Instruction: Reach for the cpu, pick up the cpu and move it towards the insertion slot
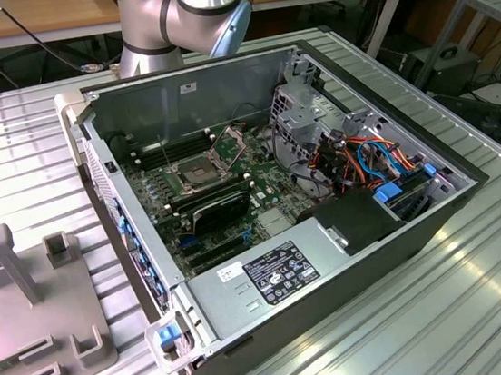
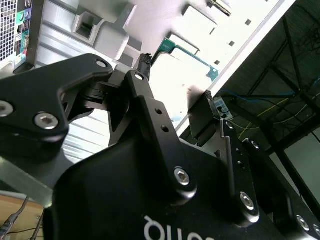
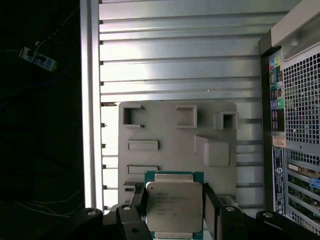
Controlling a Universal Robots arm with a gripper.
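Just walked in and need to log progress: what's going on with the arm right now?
The arm's hand has its fingers on either side of the cpu, above the grey fixture plate beside the open computer case. On the motherboard, the insertion slot sits with its retention plate raised and nothing in it.

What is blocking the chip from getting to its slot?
Nothing visible covers the slot: its plate is flipped up and the dark centre is bare. The fingers grip the cpu outside the case, whose top is open.
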